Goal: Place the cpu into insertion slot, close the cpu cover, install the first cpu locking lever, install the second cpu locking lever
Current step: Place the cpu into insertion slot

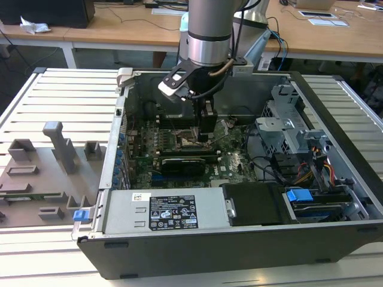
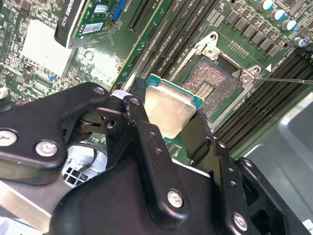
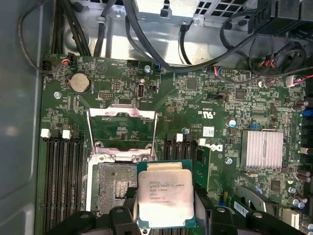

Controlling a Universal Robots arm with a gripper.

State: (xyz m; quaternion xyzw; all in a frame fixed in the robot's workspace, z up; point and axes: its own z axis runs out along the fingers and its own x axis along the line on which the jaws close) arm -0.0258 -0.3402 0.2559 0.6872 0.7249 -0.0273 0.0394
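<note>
The computer case (image 1: 209, 254) sits on the surface (image 1: 60, 89). A tray (image 1: 36, 179) lies beside it on the exterior view's left. The board (image 3: 195, 98) lies in the case, and the tool (image 1: 206, 136) hangs over it. The chip (image 3: 164, 199) is pinched in the tool, just beside the socket (image 3: 115, 188). The cover (image 3: 122, 131) is flipped open, joined to one edge of the socket.

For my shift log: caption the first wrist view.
Gripper holding the cpu close by the bare socket, cpu cover swung open.
</note>
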